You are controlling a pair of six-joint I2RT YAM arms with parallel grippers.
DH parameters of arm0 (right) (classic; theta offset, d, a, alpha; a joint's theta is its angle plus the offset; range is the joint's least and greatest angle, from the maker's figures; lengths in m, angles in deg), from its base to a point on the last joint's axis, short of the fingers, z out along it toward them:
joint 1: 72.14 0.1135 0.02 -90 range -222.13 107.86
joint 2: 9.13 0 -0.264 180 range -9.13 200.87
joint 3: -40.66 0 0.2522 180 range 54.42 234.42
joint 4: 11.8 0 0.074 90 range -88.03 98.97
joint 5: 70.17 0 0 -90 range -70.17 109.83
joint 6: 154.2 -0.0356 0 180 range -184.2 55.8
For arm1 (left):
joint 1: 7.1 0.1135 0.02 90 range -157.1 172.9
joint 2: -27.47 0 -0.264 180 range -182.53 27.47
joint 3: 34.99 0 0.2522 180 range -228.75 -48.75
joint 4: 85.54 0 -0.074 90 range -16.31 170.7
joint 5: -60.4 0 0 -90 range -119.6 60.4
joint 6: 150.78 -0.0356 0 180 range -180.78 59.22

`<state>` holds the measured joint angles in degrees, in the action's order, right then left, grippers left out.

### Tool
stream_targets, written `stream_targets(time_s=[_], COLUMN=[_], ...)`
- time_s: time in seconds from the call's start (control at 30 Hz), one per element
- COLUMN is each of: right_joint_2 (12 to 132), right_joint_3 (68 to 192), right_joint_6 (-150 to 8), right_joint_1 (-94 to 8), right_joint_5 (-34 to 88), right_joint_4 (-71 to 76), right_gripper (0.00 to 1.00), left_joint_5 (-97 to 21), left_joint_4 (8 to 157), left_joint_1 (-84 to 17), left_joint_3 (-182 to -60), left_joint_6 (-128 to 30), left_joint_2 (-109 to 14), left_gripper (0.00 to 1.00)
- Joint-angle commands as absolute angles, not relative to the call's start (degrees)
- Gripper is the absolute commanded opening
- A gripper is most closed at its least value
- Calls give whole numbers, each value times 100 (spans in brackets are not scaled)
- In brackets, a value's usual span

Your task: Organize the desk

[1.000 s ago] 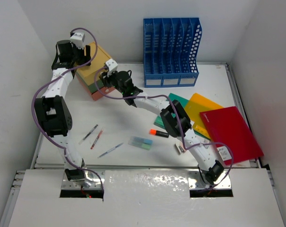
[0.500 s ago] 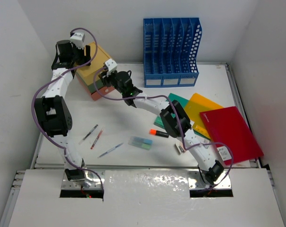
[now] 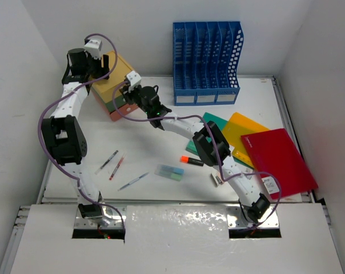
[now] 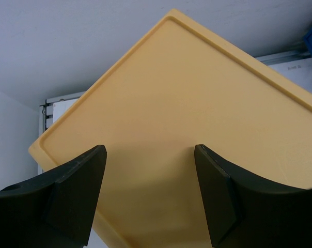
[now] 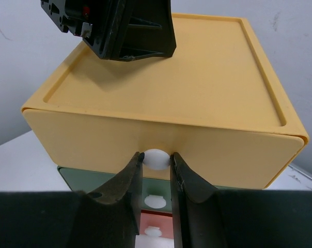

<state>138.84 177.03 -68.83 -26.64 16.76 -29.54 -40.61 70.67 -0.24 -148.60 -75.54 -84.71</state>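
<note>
Desk [image 3: 161, 134]: white flat top with thin metal rails on its edges, enclosed by white walls; it carries everything noted here. Back left corner: drawer box [image 3: 119, 69] of smooth matte plastic with rounded corners. It has a yellow lid with a raised rim above yellow, green and orange drawers, each with a round white knob. Right gripper [image 5: 156, 161] faces the box front, jaws narrow and pinched on the top drawer's knob [image 5: 156, 156], black curved fingers against both its sides. Left gripper [image 4: 148, 155] is over the lid, jaws wide with nothing between them; whether the tips touch the lid I cannot tell. The right arm stretches diagonally across the middle of the desk and covers part of the green folder [image 3: 214, 118]. Back centre: blue file rack [image 3: 207, 57], slotted with a perforated side, upright by the wall. Right side: yellow folder [image 3: 247, 127] and red folder [image 3: 281, 157], flat, glossy, overlapping in a fan. Near front: three pens [image 3: 116, 167] lying at a slant, an orange highlighter [image 3: 191, 160] with a black end, a pale blue-green block [image 3: 169, 172], and a small white item [image 3: 217, 180] too small to identify.
</note>
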Motion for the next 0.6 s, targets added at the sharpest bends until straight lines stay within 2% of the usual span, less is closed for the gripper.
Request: stream_targets(time_s=[0.0, 0.1, 0.23, 0.57], right_joint_2=[13607, 13607, 13380, 11956], right_joint_3=[17958, 17958, 17634, 15043], right_joint_6=[-6877, -6886, -6860, -6517], right_joint_1=[-2582, -2582, -2582, -2415], right_joint_5=[1720, 1720, 1737, 1825], right_joint_4=[-3477, -3407, -3416, -4320], right_gripper=[20, 14, 0, 0], left_joint_5=[-4164, -4164, -4156, -4077], left_joint_4=[6408, 6400, 6391, 6312], left_joint_1=[-7, -7, -6, 29], left_joint_3=[-14736, -14745, -14754, -14885], left_joint_6=[-7686, -7695, -7686, -7669], left_joint_2=[-8608, -8608, -8617, -8670], left_gripper=[67, 67, 67, 67])
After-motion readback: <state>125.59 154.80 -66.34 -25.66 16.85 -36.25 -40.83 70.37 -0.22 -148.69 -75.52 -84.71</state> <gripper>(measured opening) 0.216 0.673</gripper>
